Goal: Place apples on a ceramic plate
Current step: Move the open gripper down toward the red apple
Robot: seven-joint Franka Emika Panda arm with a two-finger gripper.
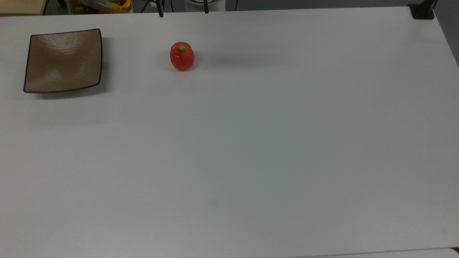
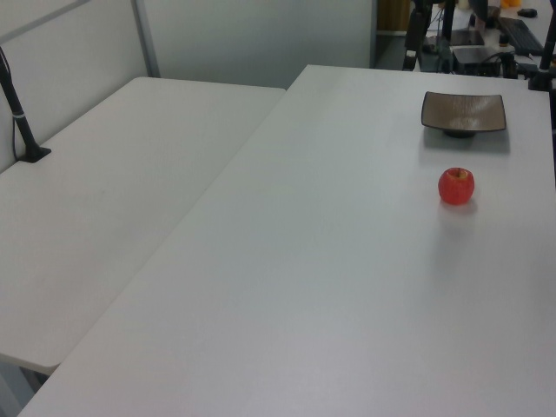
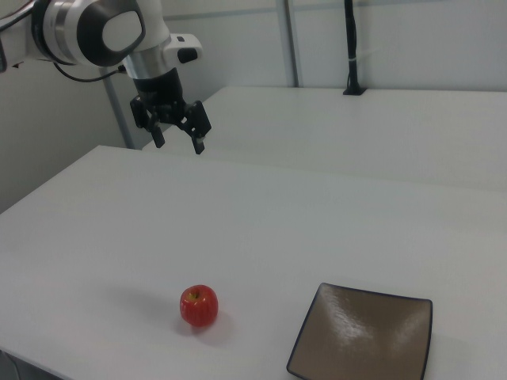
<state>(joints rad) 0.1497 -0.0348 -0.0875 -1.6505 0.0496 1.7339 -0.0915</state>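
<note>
Hand (image 3: 179, 142) open, high in right view; apple (image 1: 181, 56) beside plate (image 1: 63, 60).

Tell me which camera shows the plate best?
The top view: the plate lies flat-on, its whole square outline clear and nothing on it. The left view shows it far off and edge-on; the right view crops its near edge.

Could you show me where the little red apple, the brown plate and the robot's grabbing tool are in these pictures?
apple (image 1: 181, 57): top view, on its red side below the stem.
plate (image 1: 63, 61): top view, on its bare tan middle.
tool (image 3: 177, 142): right view, midway between its two open fingertips, high above the table.
</note>
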